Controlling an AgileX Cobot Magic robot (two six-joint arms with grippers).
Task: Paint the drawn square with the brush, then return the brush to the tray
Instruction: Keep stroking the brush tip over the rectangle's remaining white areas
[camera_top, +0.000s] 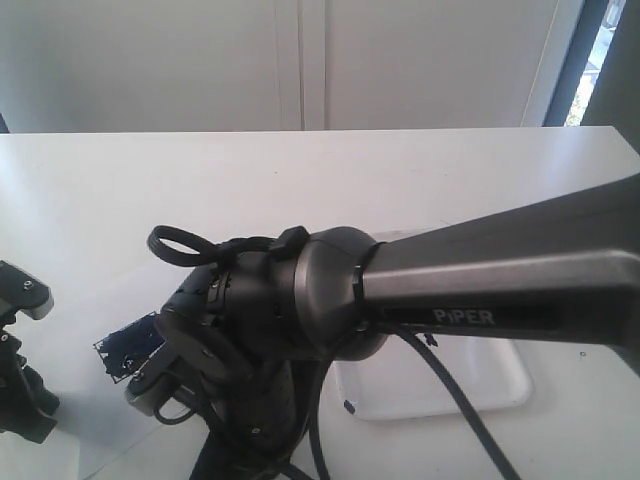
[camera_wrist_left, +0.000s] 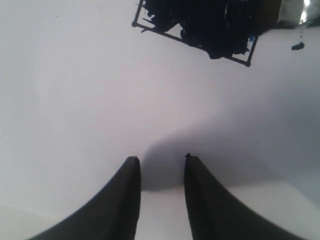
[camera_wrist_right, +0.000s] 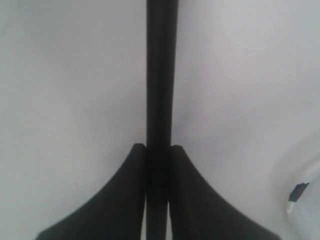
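The drawn square (camera_wrist_left: 200, 25) is a tilted black outline, mostly smeared dark navy; in the exterior view the drawn square (camera_top: 128, 350) peeks out beside my right wrist. My right gripper (camera_wrist_right: 159, 147) is shut on the brush (camera_wrist_right: 161, 75), whose black handle runs straight out between the fingers. Its ferrule and bristles are hidden. The right arm (camera_top: 300, 300) reaches across to the left, over the square. My left gripper (camera_wrist_left: 160, 159) stands open above bare white surface, short of the square. The white tray (camera_top: 450, 395) lies under the right arm; its paint blotch is hidden.
A white table (camera_top: 330, 180) stretches to a pale wall at the back. My left arm (camera_top: 20, 390) sits at the table's left edge. A curved tray rim (camera_wrist_right: 300, 200) with a small dark mark shows beside the right gripper. A black cable (camera_top: 460, 400) hangs over the tray.
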